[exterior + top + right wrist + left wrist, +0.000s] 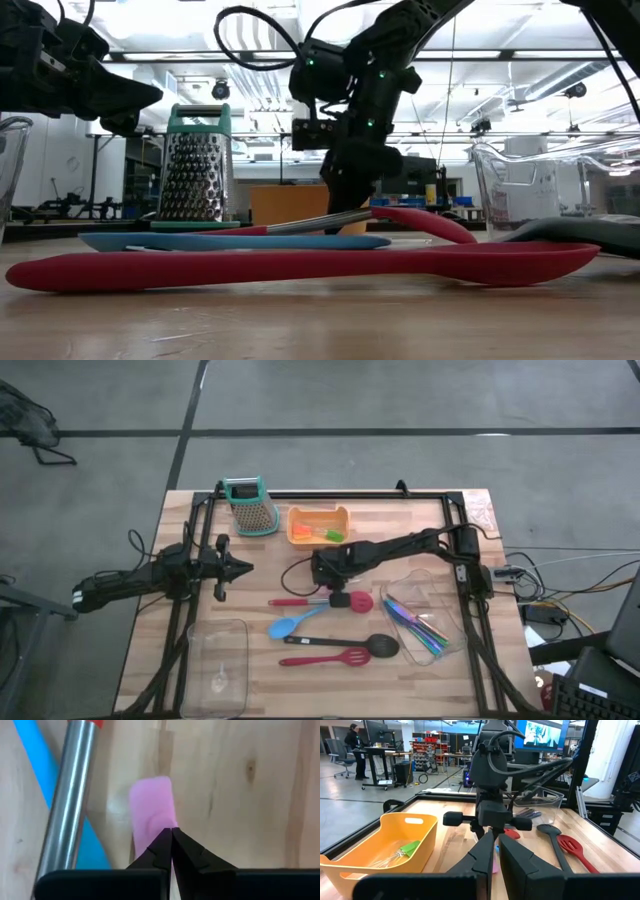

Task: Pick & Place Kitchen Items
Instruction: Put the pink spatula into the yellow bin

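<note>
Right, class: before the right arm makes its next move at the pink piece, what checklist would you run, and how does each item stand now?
1. Right gripper lined up on the pink piece: ok, its tips sit at the piece's edge.
2. Fingers open for a grasp: not ok, the tips meet.
3. Pink piece actually gripped: no.
4. Red spoon apart from the piece: ok, its metal handle lies beside it, not touching.
5. Orange tray has room: ok, part of its floor is bare.
6. Left gripper out of the way: ok, it waits at the table's left.
</note>
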{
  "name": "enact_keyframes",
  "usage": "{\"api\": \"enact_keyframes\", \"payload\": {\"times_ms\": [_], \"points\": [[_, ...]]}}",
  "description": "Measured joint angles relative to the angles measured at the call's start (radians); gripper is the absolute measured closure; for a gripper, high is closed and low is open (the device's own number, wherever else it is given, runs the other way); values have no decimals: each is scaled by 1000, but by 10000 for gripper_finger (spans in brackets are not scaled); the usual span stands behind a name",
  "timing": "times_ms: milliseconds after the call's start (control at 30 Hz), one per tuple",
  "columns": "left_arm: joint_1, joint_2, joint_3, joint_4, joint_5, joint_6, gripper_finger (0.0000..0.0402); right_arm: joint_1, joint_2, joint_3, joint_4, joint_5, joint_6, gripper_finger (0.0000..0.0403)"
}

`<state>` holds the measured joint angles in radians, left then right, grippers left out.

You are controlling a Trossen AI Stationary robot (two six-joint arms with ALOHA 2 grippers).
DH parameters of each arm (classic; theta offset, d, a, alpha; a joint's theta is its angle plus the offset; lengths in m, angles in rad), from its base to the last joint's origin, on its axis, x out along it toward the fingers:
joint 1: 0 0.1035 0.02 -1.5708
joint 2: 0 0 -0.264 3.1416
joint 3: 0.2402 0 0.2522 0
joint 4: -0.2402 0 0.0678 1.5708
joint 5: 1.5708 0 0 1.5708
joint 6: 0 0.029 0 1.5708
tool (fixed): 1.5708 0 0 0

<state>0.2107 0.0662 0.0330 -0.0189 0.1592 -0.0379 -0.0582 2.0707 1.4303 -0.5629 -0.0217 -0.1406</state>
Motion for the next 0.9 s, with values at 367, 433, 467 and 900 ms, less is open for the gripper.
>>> {"api": "enact_keyframes", "payload": {"times_ms": [367, 433, 467, 900], "points": [[0, 0, 0, 0, 0, 0, 367, 19, 5, 2, 106, -31, 59, 336], [0, 0, 0, 0, 0, 0, 367, 19, 14, 2, 102, -28, 75, 307], [0, 0, 0, 0, 0, 0, 367, 20, 19, 2, 102, -28, 82, 292], [0, 0, 0, 0, 0, 0, 367, 27, 78, 7, 74, 13, 73, 188]]}}
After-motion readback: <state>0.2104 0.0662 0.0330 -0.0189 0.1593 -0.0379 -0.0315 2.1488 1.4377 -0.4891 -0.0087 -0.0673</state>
